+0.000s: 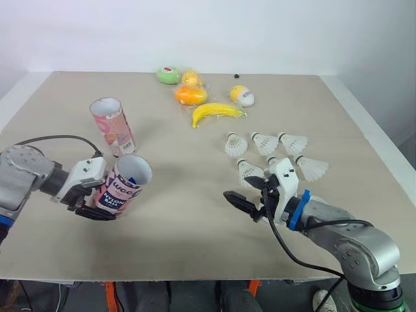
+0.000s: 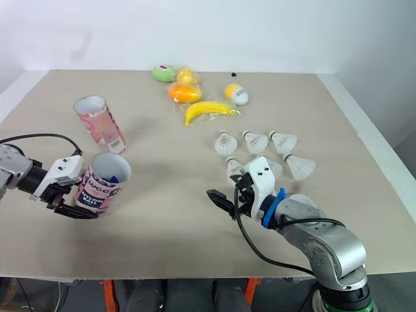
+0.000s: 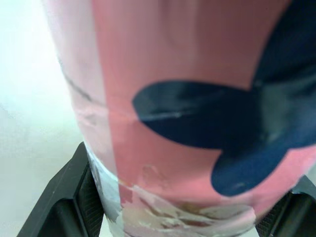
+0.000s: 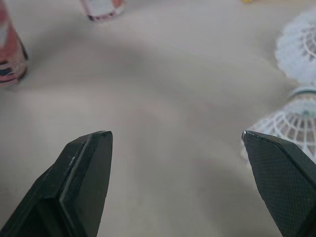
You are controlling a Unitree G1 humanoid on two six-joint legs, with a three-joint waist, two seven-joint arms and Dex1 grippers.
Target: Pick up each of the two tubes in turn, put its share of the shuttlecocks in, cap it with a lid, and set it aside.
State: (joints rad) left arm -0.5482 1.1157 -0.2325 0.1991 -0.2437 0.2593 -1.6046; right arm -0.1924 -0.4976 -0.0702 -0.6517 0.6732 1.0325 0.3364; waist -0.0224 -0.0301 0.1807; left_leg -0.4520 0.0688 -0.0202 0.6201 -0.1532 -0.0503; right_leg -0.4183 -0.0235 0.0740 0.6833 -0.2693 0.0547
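My left gripper (image 1: 96,199) is shut on a pink tube (image 1: 123,184) near the table's front left, holding it by its lower half. The tube (image 3: 187,123) leans, with its open mouth up and to the right. A second pink tube (image 1: 112,125) stands upright and open just behind it. Several white shuttlecocks (image 1: 264,143) lie on the right half of the table. My right gripper (image 1: 247,193) is open and low over the table in front of the nearest shuttlecock (image 1: 249,171). Nothing is between its fingers, and shuttlecock skirts (image 4: 291,123) lie beside one fingertip (image 4: 276,163).
Toy fruit lies at the back middle of the table: a banana (image 1: 218,112), an orange piece (image 1: 190,95), a green one (image 1: 168,75) and a yellow-white one (image 1: 242,95). Bare beige tabletop (image 1: 188,208) spreads between the two grippers.
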